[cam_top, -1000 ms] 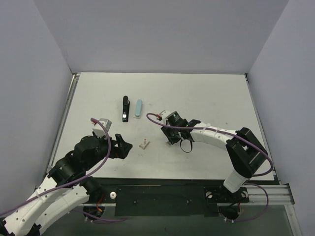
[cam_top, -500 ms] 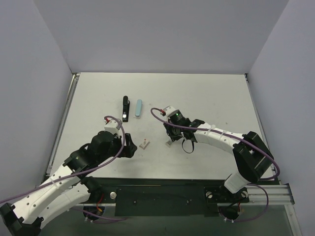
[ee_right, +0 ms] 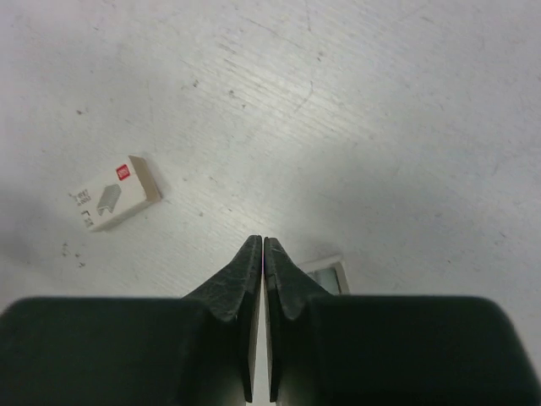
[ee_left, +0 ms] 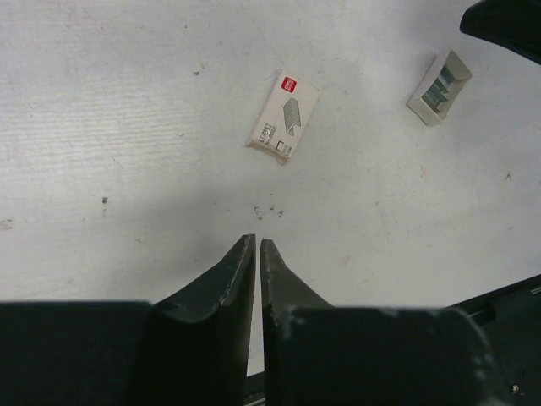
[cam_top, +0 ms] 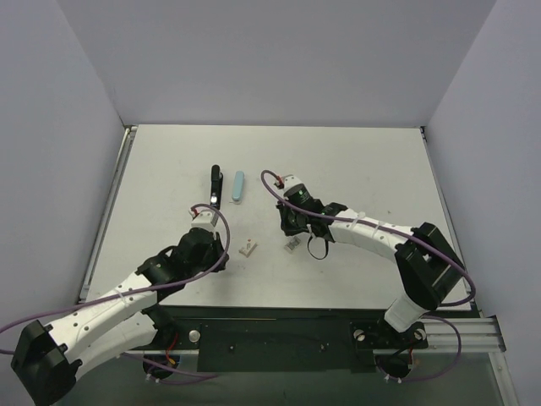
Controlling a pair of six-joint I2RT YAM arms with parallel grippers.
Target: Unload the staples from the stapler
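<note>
On the left part of the bench (cam_top: 363, 161), not far from either arm, lies the stapler (cam_top: 215, 188). It is black, long and thin, and it points away from the arms. A small shiny bit shows near the end closest to the arms. The top view is too small to tell if it is open or closed.

The left end effector (ee_left: 257, 243) is almost closed. Only a thin slit shows between its two dark fingers, and it holds nothing. It hangs over bare bench, nearer to the arms than the stapler is and not touching it. The right end effector (ee_right: 264, 239) is closed, with its fingertips pressed together, and it holds nothing too. It points down at the bench near the middle, to the right of the stapler and apart from it.

A short light-blue bar (cam_top: 239, 186) lies just beside the stapler on its right, lined up the same way. The two do not touch. A little white box (ee_left: 285, 117) with a red mark and a drawing of staples lies flat on the bench in front of the left end effector. A small white tray (ee_right: 328, 272) with grey strips inside sits just beside the right fingertips. The box lies between the two end effectors. Tiny dark specks dot the bench near the left fingertips.
</note>
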